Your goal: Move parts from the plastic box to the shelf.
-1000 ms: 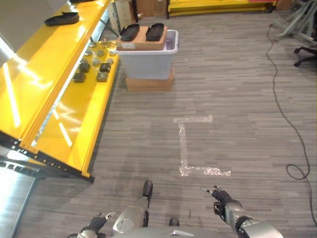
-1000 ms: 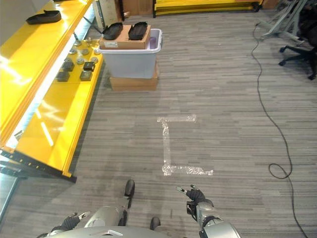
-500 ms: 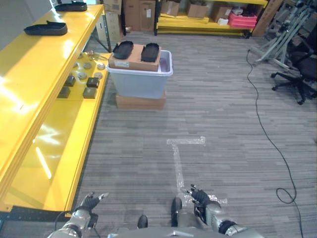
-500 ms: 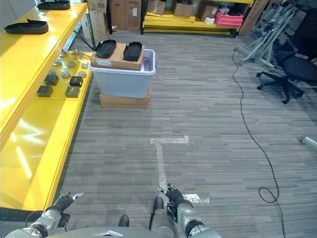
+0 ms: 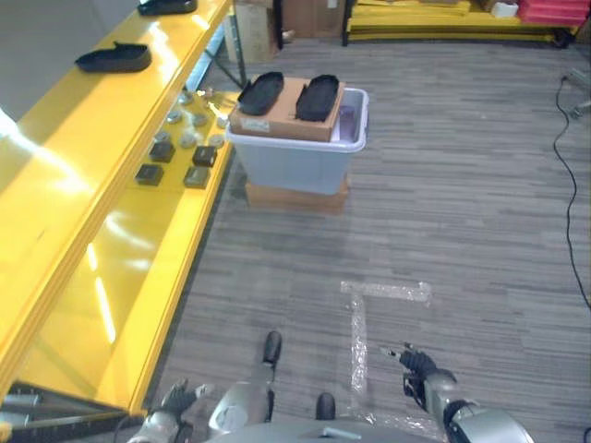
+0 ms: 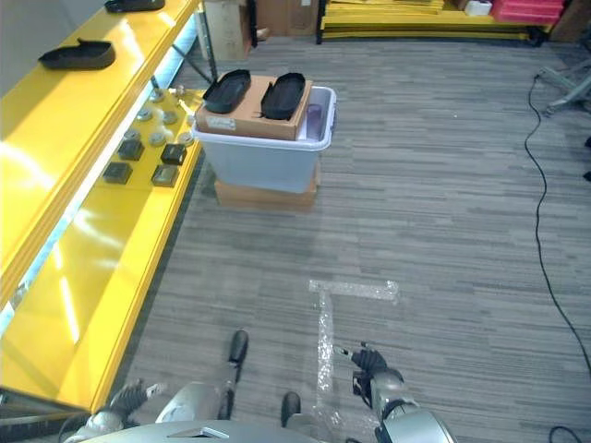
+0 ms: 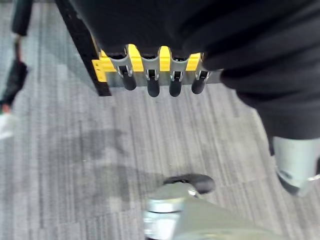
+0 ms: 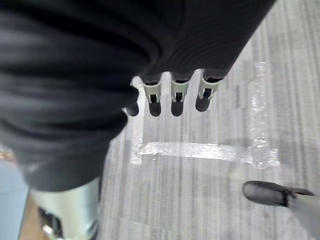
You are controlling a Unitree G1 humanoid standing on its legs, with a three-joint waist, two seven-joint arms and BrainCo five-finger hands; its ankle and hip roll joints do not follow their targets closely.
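A pale translucent plastic box [image 5: 297, 148] stands on a flat brown carton on the grey carpet floor [image 5: 462, 231], just beside the long yellow metal shelf [image 5: 83, 212], and carries a cardboard box with two black oval parts [image 5: 288, 95] on top. Small dark and grey parts [image 5: 180, 152] lie on the shelf's lower level near the box. The left hand [image 5: 175, 399] and right hand [image 5: 417, 367] hang low over the floor, well apart from the box, fingers relaxed and apart, holding nothing.
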